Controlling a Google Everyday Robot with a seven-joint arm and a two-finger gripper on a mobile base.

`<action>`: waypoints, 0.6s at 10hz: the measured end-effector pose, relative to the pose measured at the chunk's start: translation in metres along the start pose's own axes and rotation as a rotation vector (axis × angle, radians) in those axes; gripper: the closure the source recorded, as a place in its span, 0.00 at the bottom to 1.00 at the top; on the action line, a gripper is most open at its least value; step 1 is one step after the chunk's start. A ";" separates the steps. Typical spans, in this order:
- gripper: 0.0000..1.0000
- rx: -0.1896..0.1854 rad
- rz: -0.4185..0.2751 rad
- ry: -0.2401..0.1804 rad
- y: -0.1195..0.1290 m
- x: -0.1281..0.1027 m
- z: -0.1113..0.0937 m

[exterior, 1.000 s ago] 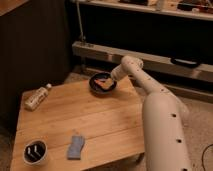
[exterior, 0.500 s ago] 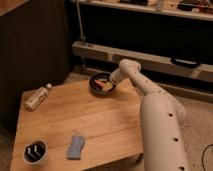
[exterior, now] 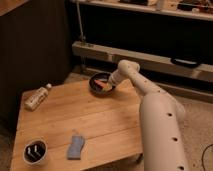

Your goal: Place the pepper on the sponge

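Camera view: the pepper (exterior: pixel 102 86) is seen as a small orange-red patch inside the dark round bowl (exterior: pixel 93 81), at the far edge of the worktop (exterior: pixel 95 117), just above the middle of the frame. The gripper (exterior: pixel 110 83) is lowered into the right side of the bowl, right at the pepper; whether it is clenched or released cannot be told, nor whether the pepper is touched. The white arm (exterior: pixel 156 116) is stretched up from the lower right of the frame to the bowl.

The sponge (exterior: pixel 75 147), a flat blue-grey pad, is laid near the front edge of the worktop, in the lower left of the frame, well apart from the bowl. Just left of it, a white cup (exterior: pixel 35 153) with a dark inside is set. A pale bottle (exterior: pixel 37 97) is laid on its side near the left edge of the worktop.
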State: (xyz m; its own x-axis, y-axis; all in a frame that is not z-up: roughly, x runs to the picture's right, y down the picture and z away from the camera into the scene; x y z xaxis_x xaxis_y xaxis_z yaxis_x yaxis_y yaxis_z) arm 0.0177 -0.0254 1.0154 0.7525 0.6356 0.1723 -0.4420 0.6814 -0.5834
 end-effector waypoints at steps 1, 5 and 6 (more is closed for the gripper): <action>0.52 -0.005 0.000 0.001 0.001 0.000 0.001; 0.52 -0.030 -0.022 -0.008 0.006 -0.006 -0.002; 0.52 -0.035 -0.030 -0.013 0.008 -0.009 -0.004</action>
State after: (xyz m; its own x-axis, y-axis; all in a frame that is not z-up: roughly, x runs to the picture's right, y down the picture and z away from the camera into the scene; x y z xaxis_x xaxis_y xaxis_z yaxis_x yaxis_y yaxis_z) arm 0.0090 -0.0274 1.0062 0.7588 0.6199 0.2000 -0.4018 0.6871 -0.6054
